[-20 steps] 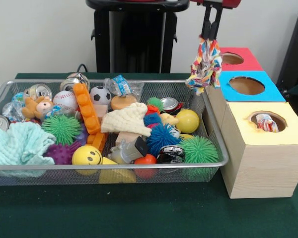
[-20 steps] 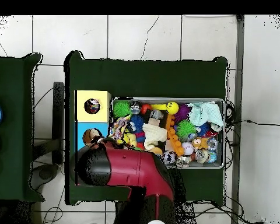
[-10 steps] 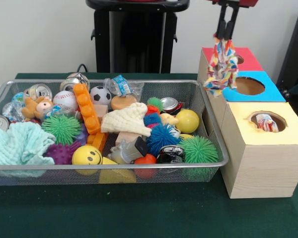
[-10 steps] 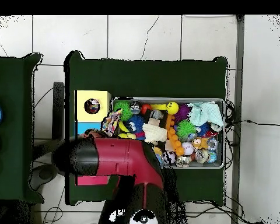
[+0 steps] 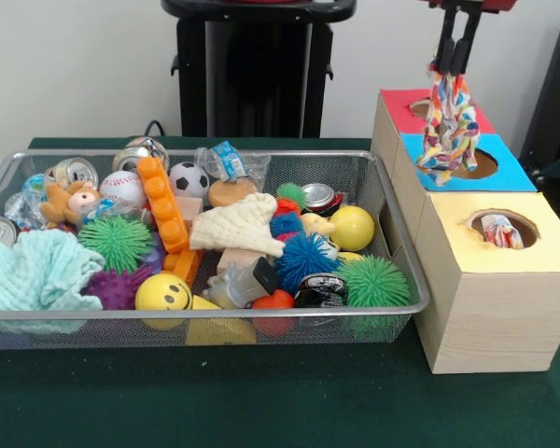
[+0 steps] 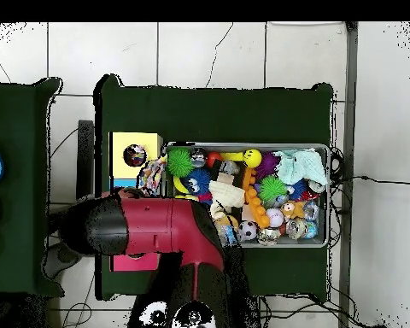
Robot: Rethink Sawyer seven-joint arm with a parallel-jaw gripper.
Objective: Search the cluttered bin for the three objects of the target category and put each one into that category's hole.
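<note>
Clamped shut, the claw (image 5: 455, 63) pinches the top of a multicoloured rope toy (image 5: 449, 126), which hangs straight down from it in red, yellow, blue and white strands, its frayed lower end dangling over the blue box's hole (image 5: 470, 164).

Nearest the camera and below the claw stands the yellow-topped wooden box (image 5: 490, 299); a striped object shows inside its hole (image 5: 500, 230). Directly under the claw is the blue box, and just behind it the red box (image 5: 413, 101), whose hole is partly hidden by the toy. The three boxes touch in a row.

Left of the claw and lower, the wire mesh bin (image 5: 210, 320) is packed: a smiley yellow ball (image 5: 162, 292), green spiky balls (image 5: 374, 283), a blue spiky ball (image 5: 308, 259), a pale green cloth (image 5: 28, 272), a knitted cream piece (image 5: 238, 227), an orange block strip (image 5: 165, 211), a yellow ball (image 5: 354, 227), a baseball, a soccer ball (image 5: 189, 177) and cans at the far rim.

Bare green desk (image 5: 261, 397) lies open in front of bin and boxes. The bin's right rim sits right up against the boxes.
</note>
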